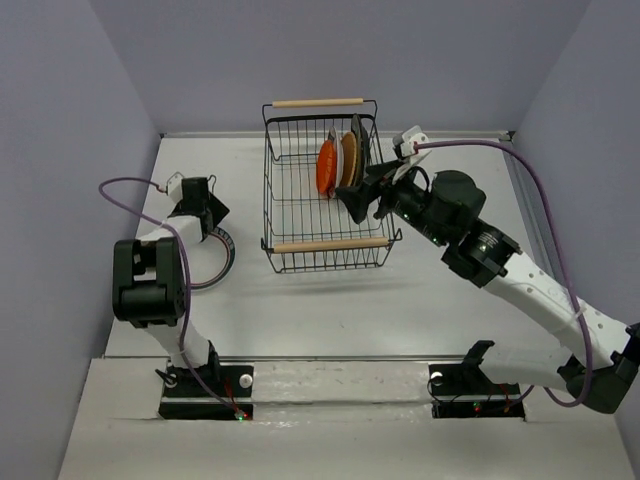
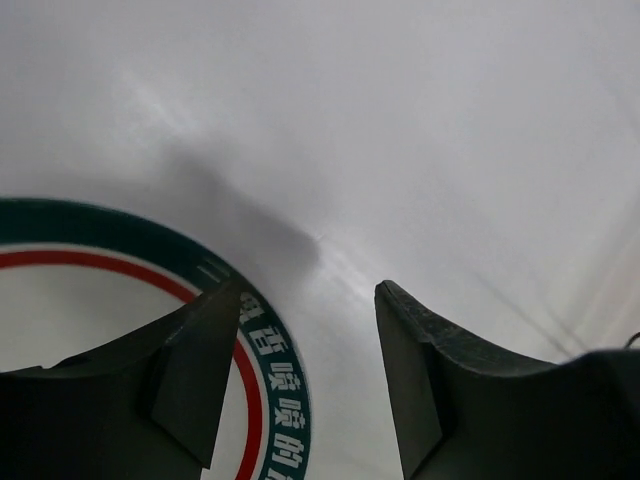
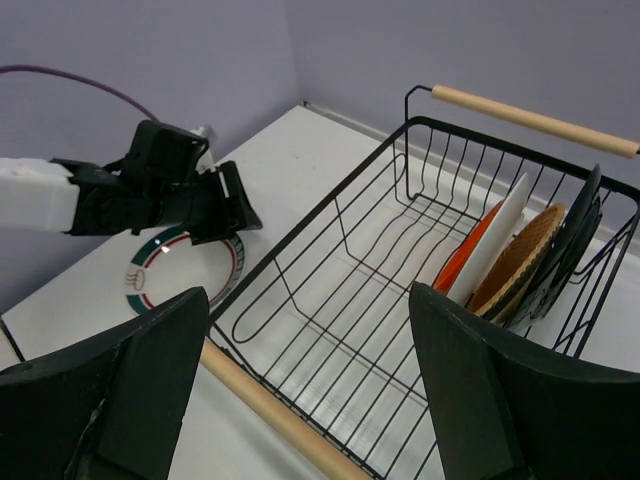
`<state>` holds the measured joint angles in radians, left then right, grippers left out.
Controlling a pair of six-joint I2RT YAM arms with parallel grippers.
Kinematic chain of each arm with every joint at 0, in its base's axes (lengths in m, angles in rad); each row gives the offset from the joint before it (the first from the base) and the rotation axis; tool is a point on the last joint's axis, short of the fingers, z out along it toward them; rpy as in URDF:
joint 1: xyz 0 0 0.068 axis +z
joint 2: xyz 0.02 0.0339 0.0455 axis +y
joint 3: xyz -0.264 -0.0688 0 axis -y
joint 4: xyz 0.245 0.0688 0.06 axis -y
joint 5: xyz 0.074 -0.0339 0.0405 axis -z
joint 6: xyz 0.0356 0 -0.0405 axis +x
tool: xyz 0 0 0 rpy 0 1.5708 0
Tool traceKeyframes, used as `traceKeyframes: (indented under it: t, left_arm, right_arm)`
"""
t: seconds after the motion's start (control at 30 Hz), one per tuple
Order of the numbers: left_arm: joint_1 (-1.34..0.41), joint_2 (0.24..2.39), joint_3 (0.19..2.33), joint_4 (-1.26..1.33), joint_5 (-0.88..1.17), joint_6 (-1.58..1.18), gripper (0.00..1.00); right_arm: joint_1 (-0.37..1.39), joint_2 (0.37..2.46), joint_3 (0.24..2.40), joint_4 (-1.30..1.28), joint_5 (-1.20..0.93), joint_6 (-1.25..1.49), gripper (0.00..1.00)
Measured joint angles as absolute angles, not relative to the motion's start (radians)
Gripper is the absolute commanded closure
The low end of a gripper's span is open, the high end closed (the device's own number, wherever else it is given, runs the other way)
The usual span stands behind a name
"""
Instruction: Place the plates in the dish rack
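Note:
The black wire dish rack with two wooden handle bars stands at the table's middle back. Several plates stand on edge at its right end: an orange plate, a tan woven plate and dark plates behind. In the right wrist view the orange plate, a white plate and the tan plate show. A white plate with a dark teal rim lies flat on the table at the left. My left gripper is open, its jaws straddling that plate's rim. My right gripper is open and empty over the rack's right front.
Purple walls close in the table on three sides. Both arms trail purple cables. The rack's left and middle slots hold nothing. The left arm shows in the right wrist view over the teal-rimmed plate.

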<state>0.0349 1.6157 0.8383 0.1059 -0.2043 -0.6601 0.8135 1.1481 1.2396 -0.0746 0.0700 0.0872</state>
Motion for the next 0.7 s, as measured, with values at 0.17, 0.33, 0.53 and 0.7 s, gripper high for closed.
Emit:
traceKeyframes:
  t: [0.17, 0.33, 0.53, 0.7]
  left_arm:
    - [0.035, 1.736, 1.063, 0.105, -0.129, -0.628, 0.3]
    - [0.055, 1.668, 1.183, 0.06, -0.128, -0.59, 0.28]
    - [0.168, 1.295, 0.963, 0.0, -0.134, -0.623, 0.14]
    - [0.211, 0.944, 0.68, -0.131, -0.16, -0.705, 0.07]
  right_arm:
    - [0.813, 1.101, 1.233, -0.065, 0.071, 0.087, 0.14]
    - [0.813, 1.111, 1.233, -0.054, 0.07, 0.088, 0.14]
    - [0.813, 1.131, 1.233, -0.059, 0.049, 0.099, 0.14]
    - [0.813, 1.116, 1.233, -0.068, 0.029, 0.11, 0.14]
